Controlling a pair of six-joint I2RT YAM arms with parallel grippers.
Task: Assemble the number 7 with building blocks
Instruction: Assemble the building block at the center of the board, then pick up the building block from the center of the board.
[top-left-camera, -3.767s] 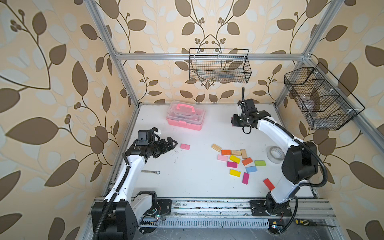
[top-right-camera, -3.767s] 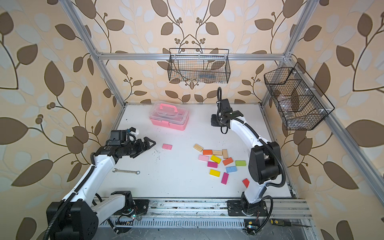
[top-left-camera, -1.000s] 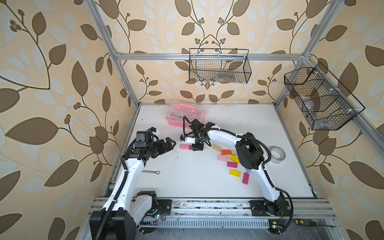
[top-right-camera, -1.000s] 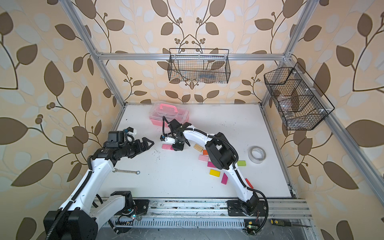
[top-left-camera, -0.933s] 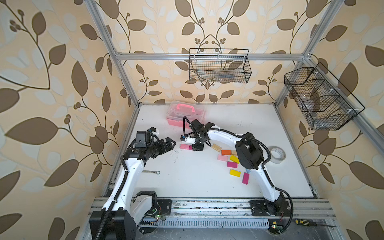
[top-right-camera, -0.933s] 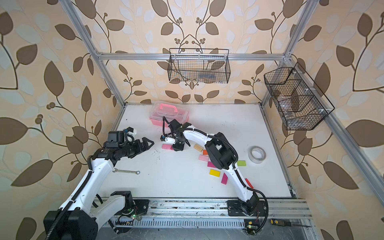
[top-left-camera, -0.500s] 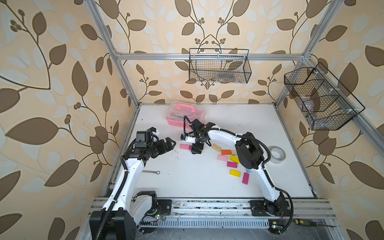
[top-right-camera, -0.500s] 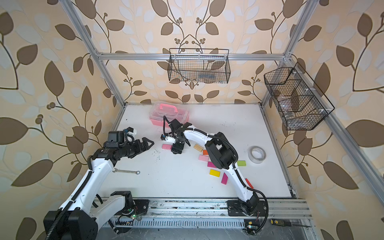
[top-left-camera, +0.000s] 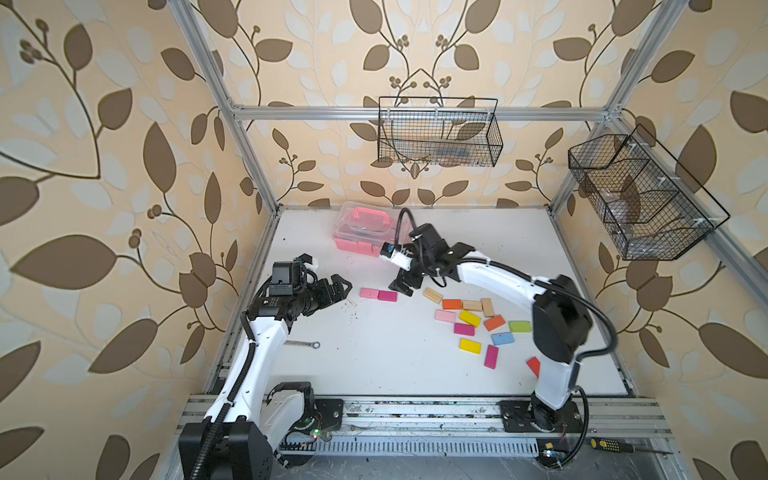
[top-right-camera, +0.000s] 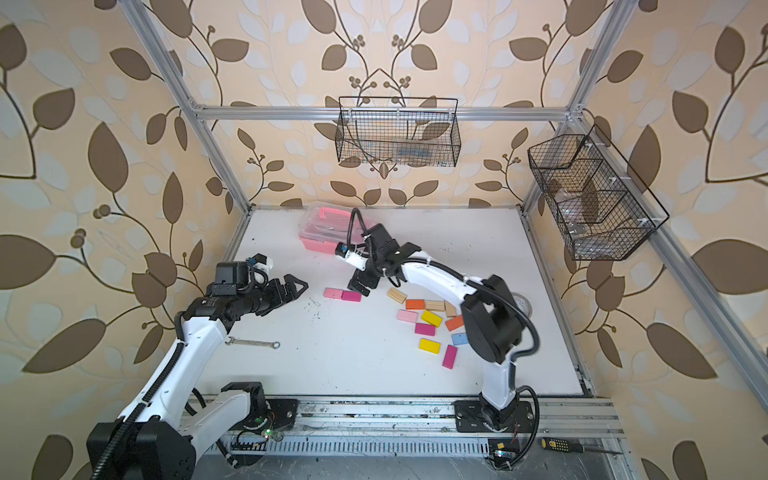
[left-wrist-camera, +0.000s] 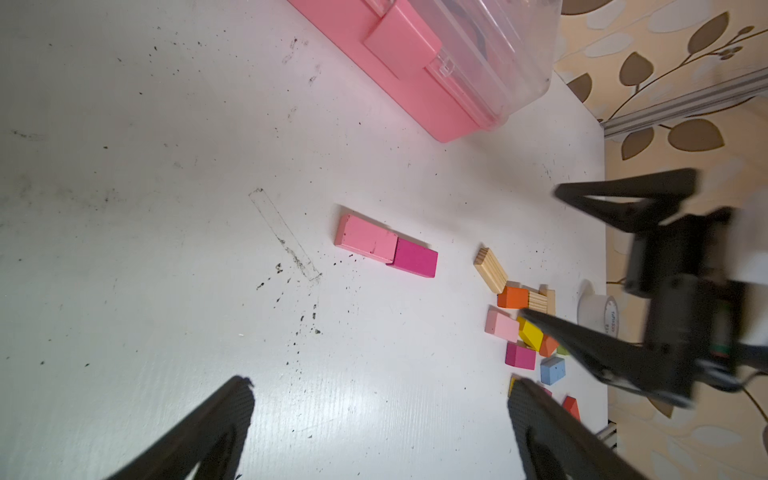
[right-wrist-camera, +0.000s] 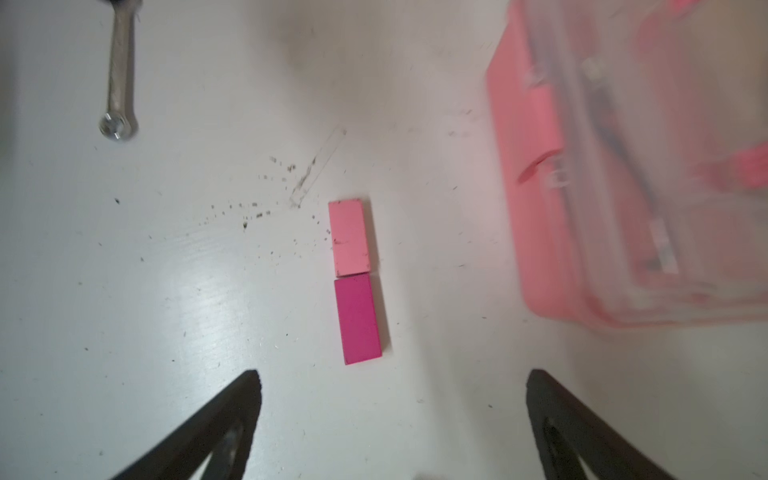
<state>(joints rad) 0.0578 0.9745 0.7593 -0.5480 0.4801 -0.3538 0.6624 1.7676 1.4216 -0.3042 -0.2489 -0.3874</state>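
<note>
A pale pink block (top-left-camera: 369, 293) and a magenta block (top-left-camera: 387, 296) lie flat, end to end, in a short bar left of the table's middle. Both show in the right wrist view, pink (right-wrist-camera: 349, 237) and magenta (right-wrist-camera: 357, 318). My right gripper (top-left-camera: 402, 286) hangs open just right of the magenta block, apart from it and holding nothing (right-wrist-camera: 392, 386). My left gripper (top-left-camera: 343, 286) stands open and empty to the left of the bar (left-wrist-camera: 380, 390). The other building blocks (top-left-camera: 469, 318) lie loose in a cluster at the right, with a wooden one (top-left-camera: 433, 296) nearest the bar.
A pink clear-lidded case (top-left-camera: 361, 232) stands behind the bar, close to my right wrist. A small wrench (top-left-camera: 302, 344) lies by my left arm. A tape roll (top-right-camera: 521, 305) sits behind my right arm's elbow. Two wire baskets (top-left-camera: 438, 133) (top-left-camera: 640, 199) hang on the walls.
My right gripper has gone from shut to open, leaving the magenta block on the table against the pink one, after coming across to the bar. The left arm has not moved.
</note>
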